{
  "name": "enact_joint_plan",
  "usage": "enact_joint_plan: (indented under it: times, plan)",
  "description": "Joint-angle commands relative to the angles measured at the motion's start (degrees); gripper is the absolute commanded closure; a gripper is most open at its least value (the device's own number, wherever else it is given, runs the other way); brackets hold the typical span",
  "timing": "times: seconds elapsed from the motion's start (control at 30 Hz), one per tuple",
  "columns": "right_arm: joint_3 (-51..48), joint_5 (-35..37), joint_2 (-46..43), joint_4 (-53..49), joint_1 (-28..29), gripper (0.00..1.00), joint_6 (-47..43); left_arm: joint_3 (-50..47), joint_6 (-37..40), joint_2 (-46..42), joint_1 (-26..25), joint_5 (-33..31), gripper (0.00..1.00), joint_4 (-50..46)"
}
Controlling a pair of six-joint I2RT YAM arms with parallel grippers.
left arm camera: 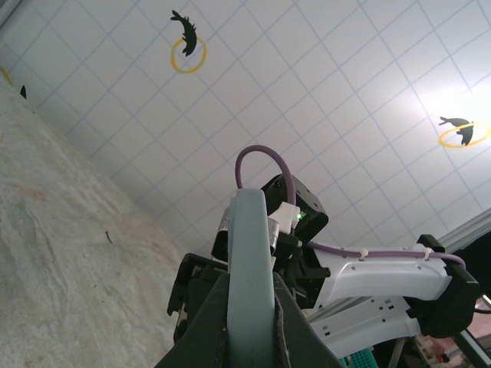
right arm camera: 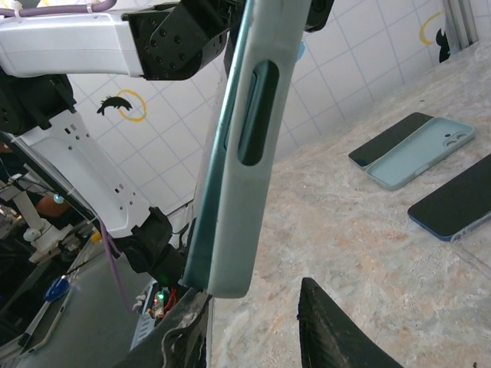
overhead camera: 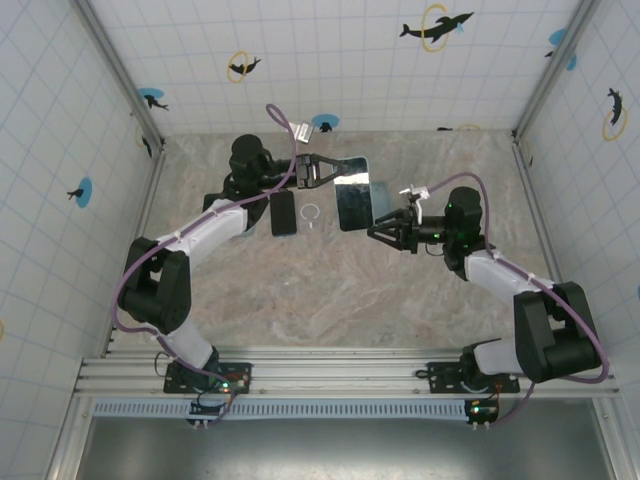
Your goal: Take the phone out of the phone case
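Phone in its case (overhead camera: 354, 195), long axis far-to-near, pinched by left pincer (overhead camera: 328, 172), right pincer (overhead camera: 381, 226) spread.

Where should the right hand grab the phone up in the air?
Pinch the free end of the cased phone across its flat faces, coming from the right. The left gripper clamps the other end; the thin edge faces the open right gripper.

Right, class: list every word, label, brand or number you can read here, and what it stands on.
None readable. The wall decals are dolphin pictures with rings, no letters; the cased phone and the loose phone show no legible marking.
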Motion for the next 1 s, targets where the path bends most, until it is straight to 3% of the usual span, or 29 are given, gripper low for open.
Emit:
enact_joint_plan:
  times: [0.0, 0.7, 0.97]
  plan:
    - [0.9, -0.3, -0.3, 4.0, 0.2, 0.66, 1.7, 0.7, -0.1, -1.6, 0.2, -0.3, 0.97, 3.2]
    - [2.3, 5.7, 2.3, 7.4, -0.5, 0.69, 8.6, -0.5, -9.0, -0.5, -1.6, -0.2, 0.99, 13.0]
    - [0.3, 10.5, 4.2, 24.1, 1.4, 0.70, 25.1, -1.0, -11.0, -0.1, -2.1, -6.2, 1.00, 12.3]
